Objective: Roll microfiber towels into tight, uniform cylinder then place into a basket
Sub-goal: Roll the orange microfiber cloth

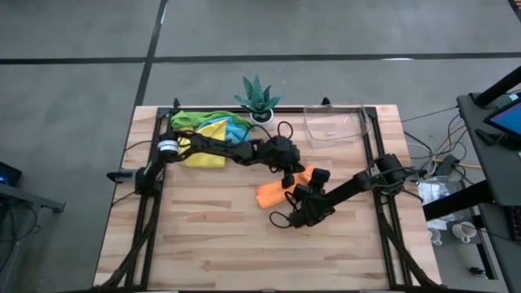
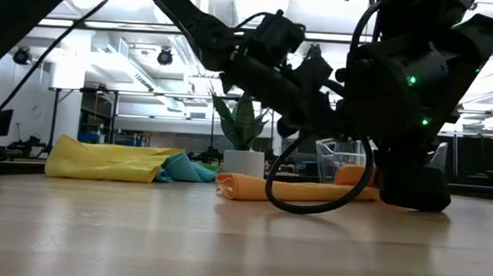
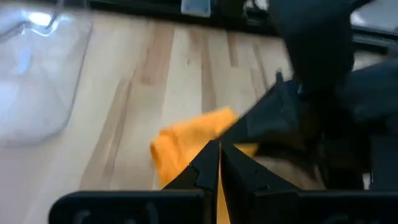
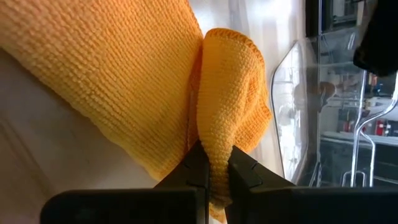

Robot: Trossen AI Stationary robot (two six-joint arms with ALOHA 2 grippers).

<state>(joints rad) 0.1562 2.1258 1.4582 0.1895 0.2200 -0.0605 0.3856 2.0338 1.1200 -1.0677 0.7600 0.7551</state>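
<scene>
An orange towel (image 1: 269,195) lies partly folded on the wooden table near its middle; it also shows in the low view (image 2: 303,191). My right gripper (image 1: 303,194) is low at the towel's right end and shut on a raised fold of it (image 4: 214,162). My left gripper (image 1: 286,177) reaches in from the table's left and is shut just above the same towel (image 3: 219,149). The clear basket (image 1: 334,126) stands at the far edge, right of centre. Green, yellow and light blue towels (image 1: 207,130) lie heaped at the far left. My right gripper pinches a doubled-over fold of the orange towel (image 4: 219,134) between its two fingers, at the towel's right end. The fingers come low, slanting in from the table's right. The fold stands up past the fingertips and the rest of the towel (image 4: 124,74) lies flat on the table. My left gripper is shut over the orange towel (image 3: 186,146); I cannot tell whether it touches it.
A green spiky plant in a white pot (image 1: 259,98) stands at the far edge between the towel heap and the basket. A black cable loop (image 2: 311,200) hangs from the arms down to the table. Bare wood lies toward the near edge (image 1: 244,252).
</scene>
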